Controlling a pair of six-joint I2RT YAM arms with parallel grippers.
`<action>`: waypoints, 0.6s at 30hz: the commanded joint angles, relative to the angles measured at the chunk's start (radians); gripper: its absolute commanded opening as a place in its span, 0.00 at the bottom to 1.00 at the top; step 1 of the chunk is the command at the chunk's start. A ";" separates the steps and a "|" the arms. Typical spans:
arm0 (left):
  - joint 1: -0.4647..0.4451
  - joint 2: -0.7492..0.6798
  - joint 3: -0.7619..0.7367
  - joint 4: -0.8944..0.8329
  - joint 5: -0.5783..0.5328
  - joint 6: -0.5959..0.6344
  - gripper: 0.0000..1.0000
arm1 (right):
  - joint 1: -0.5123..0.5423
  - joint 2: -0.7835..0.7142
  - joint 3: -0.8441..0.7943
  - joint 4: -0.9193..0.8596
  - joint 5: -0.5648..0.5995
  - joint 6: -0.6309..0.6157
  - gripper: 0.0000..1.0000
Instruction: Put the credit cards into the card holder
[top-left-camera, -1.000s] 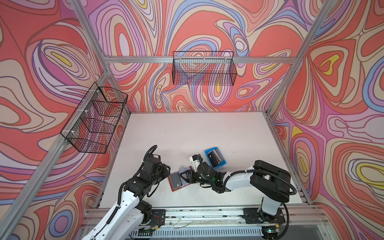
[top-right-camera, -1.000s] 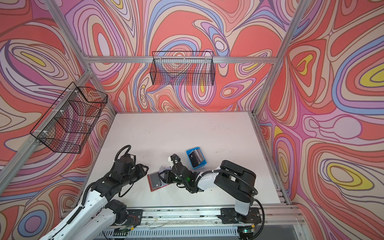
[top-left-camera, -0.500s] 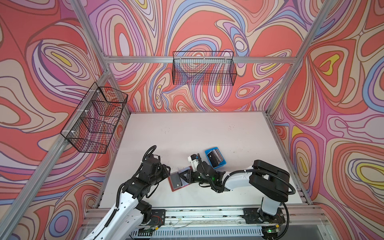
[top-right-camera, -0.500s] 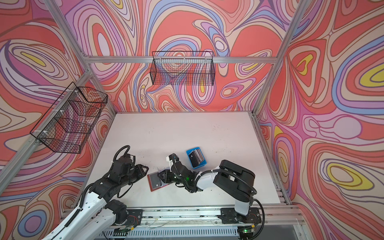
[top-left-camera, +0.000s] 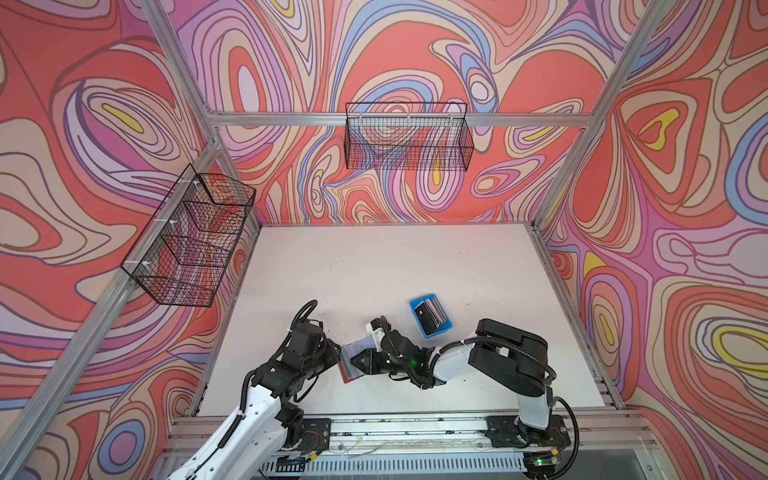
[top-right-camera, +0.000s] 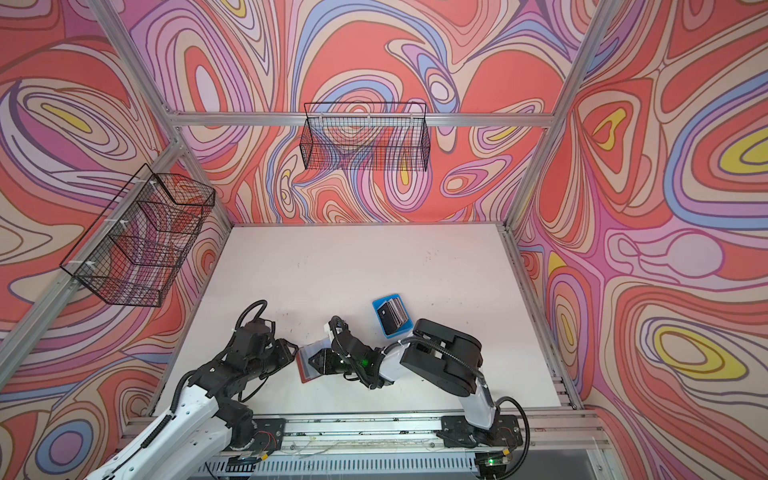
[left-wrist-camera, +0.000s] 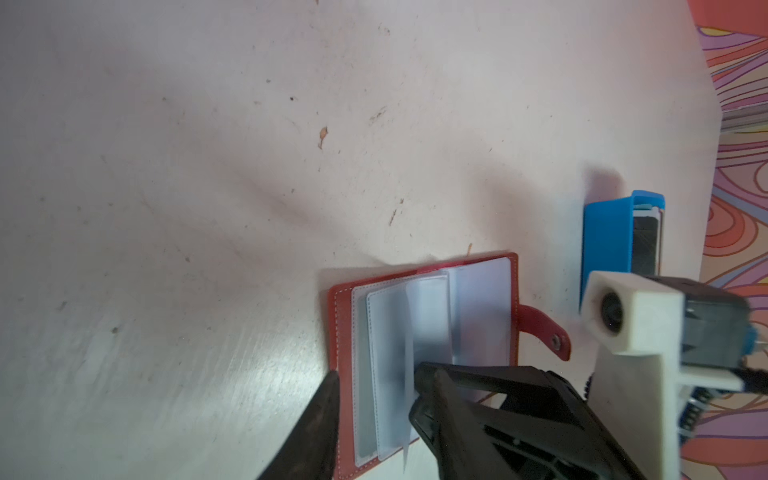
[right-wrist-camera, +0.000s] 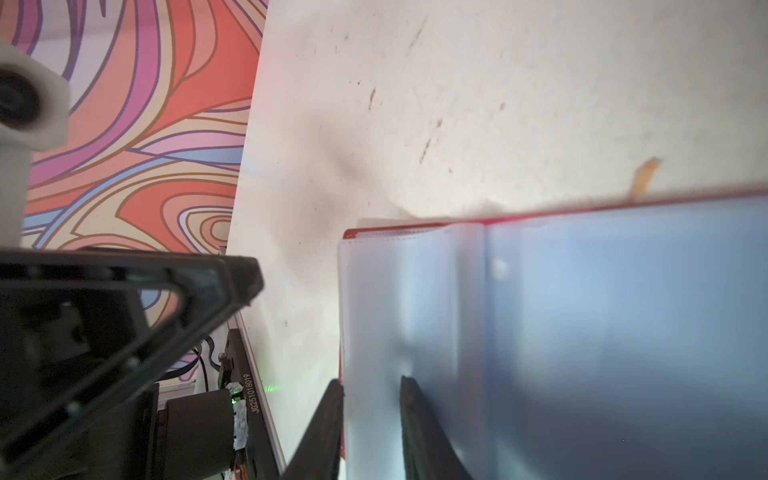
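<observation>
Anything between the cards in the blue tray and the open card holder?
Only the right gripper: it lies between the blue tray of credit cards and the card holder, jaws on its sleeves. Nothing else visible.

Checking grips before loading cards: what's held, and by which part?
The right gripper pinches the card holder by its clear sleeves on the half opposite the snap tab; the left gripper seems to hold nothing.

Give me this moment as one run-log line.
card holder: lying open | right gripper: astride clear sleeves | left gripper: beside cover edge | credit cards: in blue tray
</observation>
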 joint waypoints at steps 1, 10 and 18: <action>0.005 0.004 -0.043 0.049 0.017 -0.003 0.49 | 0.008 0.005 0.008 -0.047 0.029 -0.004 0.26; 0.005 -0.011 -0.120 0.156 0.106 0.014 0.56 | 0.007 -0.172 -0.012 -0.253 0.176 -0.111 0.29; 0.005 0.014 -0.118 0.155 0.091 0.015 0.45 | 0.008 -0.202 -0.015 -0.332 0.246 -0.139 0.26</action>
